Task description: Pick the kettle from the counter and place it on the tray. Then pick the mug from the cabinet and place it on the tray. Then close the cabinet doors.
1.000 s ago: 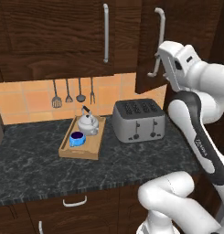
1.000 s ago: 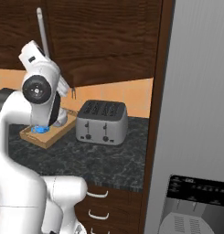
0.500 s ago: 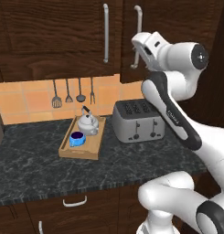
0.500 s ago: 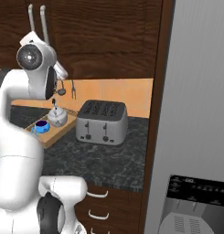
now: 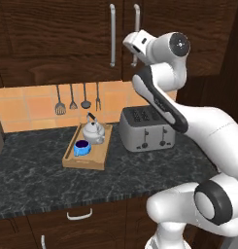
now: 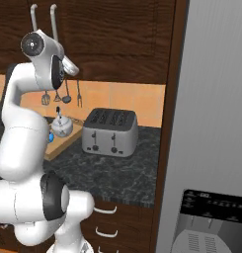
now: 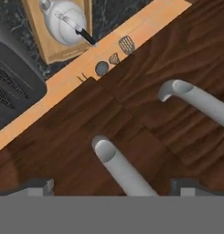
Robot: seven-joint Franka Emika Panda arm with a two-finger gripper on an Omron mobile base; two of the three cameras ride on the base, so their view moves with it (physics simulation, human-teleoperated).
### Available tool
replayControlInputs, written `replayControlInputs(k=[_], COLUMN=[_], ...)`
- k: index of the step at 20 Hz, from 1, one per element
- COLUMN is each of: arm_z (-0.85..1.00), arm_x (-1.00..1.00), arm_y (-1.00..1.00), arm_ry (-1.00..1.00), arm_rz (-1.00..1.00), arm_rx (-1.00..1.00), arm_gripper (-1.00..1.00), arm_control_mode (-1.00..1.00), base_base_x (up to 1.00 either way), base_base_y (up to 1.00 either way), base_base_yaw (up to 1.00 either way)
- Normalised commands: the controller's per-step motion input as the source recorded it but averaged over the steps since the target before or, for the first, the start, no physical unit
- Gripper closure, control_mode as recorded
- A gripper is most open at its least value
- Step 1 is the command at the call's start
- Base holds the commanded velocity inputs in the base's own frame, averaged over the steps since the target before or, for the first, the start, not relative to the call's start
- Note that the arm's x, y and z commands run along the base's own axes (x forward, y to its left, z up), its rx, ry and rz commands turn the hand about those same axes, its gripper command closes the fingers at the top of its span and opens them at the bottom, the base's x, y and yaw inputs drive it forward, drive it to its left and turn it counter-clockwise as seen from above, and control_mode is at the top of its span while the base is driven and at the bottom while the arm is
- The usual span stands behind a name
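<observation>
The two dark brown wood-grain cabinet doors appear shut, so the open two-finger gripper hovers at their silver bar handles, holding nothing. The squat silver kettle and blue mug sit on the light-wood tray on the marbled black counter, beside a boxy silver toaster.

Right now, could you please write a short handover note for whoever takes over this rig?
Gripper: open, empty, up against the cabinet doors, its fingertips either side of a bar handle.
Kettle and mug: both on the tray on the counter, left of the toaster.
Done: both placements; doors look shut.
Left: confirm the doors are flush, then back the arm away.
</observation>
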Motion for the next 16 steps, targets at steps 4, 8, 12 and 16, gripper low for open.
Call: replayControlInputs(k=[4,8,12,16], arm_z=[-0.43,-0.41,-0.48,-0.50], arm_x=[0.80,0.75,0.78,0.72], arm_y=[0.04,0.06,0.09,0.11], arm_ry=[0.09,0.10,0.18,0.17], arm_rz=[-0.05,-0.07,-0.09,-0.09], arm_rx=[-0.17,-0.16,-0.16,-0.15], arm_gripper=[-1.00,-1.00,-1.00,-1.00], arm_control_mode=[-1.00,-1.00,-1.00,-1.00], base_base_x=[0.00,0.00,0.00,0.00], base_base_y=[0.00,0.00,0.00,0.00], base_base_yaw=[0.00,0.00,0.00,0.00])
